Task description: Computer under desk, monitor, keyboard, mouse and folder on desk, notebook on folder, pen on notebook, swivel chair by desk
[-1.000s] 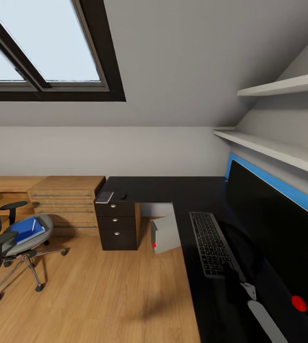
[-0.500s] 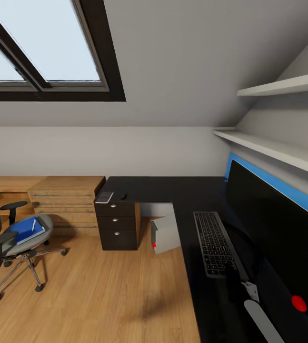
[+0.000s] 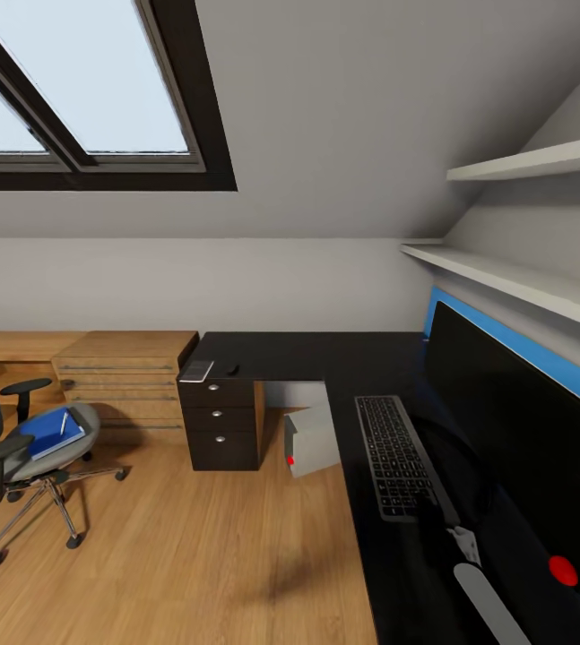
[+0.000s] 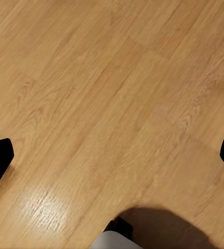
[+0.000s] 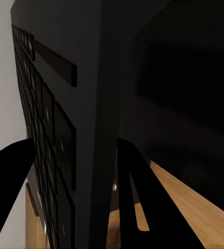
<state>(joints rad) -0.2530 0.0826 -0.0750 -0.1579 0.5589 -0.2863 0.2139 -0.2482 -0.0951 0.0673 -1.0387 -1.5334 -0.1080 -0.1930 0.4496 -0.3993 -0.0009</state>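
The dark keyboard (image 3: 390, 455) lies lengthwise over the black desk (image 3: 316, 356) in front of the monitor (image 3: 523, 443). My right gripper (image 3: 437, 527) is shut on its near end. In the right wrist view the keyboard's edge (image 5: 91, 129) sits between the two black fingers (image 5: 135, 189). The grey computer (image 3: 311, 439) stands under the desk. At the far left the swivel chair (image 3: 3, 461) carries the blue folder (image 3: 47, 434) with the white pen (image 3: 63, 423) on it. A grey notebook (image 3: 197, 370) and a small black mouse (image 3: 233, 368) lie on the desk's far corner. My left gripper (image 4: 112, 155) hangs open over the wooden floor.
A light wooden drawer chest (image 3: 124, 376) stands against the wall beside the desk's dark drawer unit (image 3: 220, 425). Two white shelves (image 3: 523, 282) run above the monitor. Wooden floor (image 3: 191, 555) stretches between the chair and the desk.
The keyboard and my right gripper shifted slightly right half a second ago and have now come back left. Nothing else has moved.
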